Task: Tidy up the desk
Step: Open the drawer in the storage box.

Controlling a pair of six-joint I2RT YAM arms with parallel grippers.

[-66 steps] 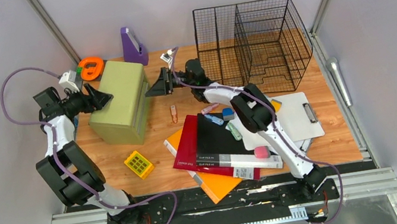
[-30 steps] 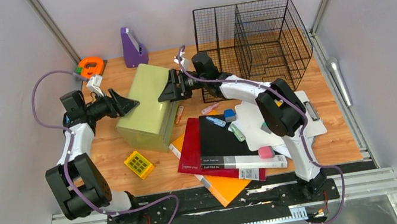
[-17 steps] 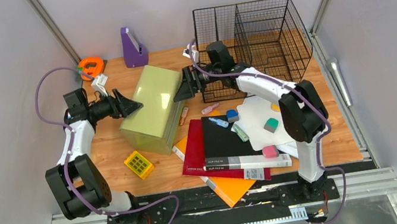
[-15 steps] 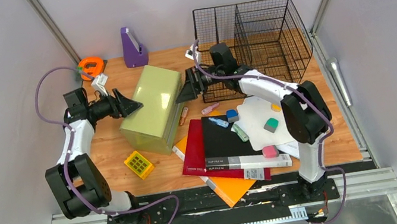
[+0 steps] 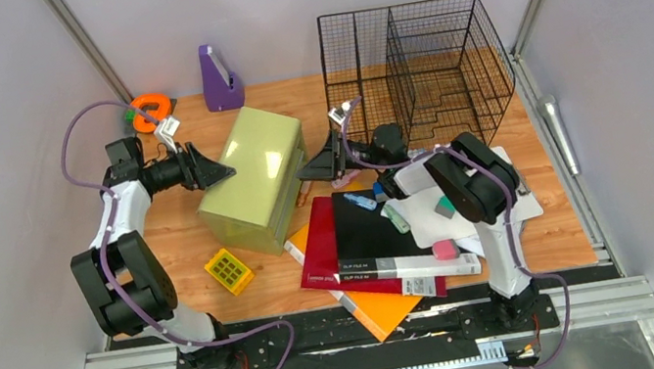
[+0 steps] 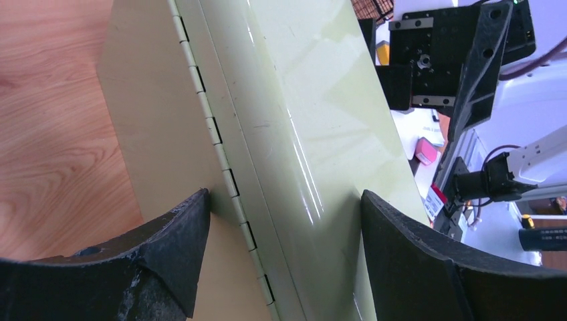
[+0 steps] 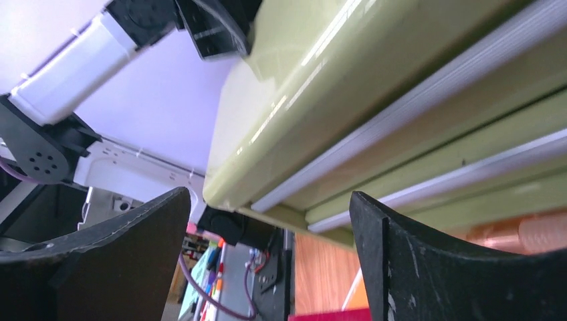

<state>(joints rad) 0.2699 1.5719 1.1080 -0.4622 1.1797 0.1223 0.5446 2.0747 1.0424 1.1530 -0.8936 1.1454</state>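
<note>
The desk (image 5: 175,240) is a light-brown wood-grain top. On its left half stands a pale green drawer cabinet (image 5: 252,172), turned at an angle. My left gripper (image 5: 220,173) is open at the middle of the cabinet's left long edge. In the left wrist view its jaws straddle the hinged back edge of the cabinet (image 6: 287,100), and the left fingertip (image 6: 190,214) touches the tan back panel. My right gripper (image 5: 309,168) is open beside the cabinet's drawer front (image 7: 414,87), with nothing between its fingers.
A black wire basket (image 5: 424,70) stands at the back right. A purple file holder (image 5: 220,77) and an orange tape dispenser (image 5: 150,108) sit at the back left. Red and black folders (image 5: 352,240), an orange folder (image 5: 377,305), a white clipboard (image 5: 478,195) and a yellow box (image 5: 229,270) lie nearby.
The cabinet was pushed rightward and turned between the two grippers. In the last half second my right gripper moved slightly, staying at the cabinet's drawer side. My left gripper shifted rightward with the cabinet.
</note>
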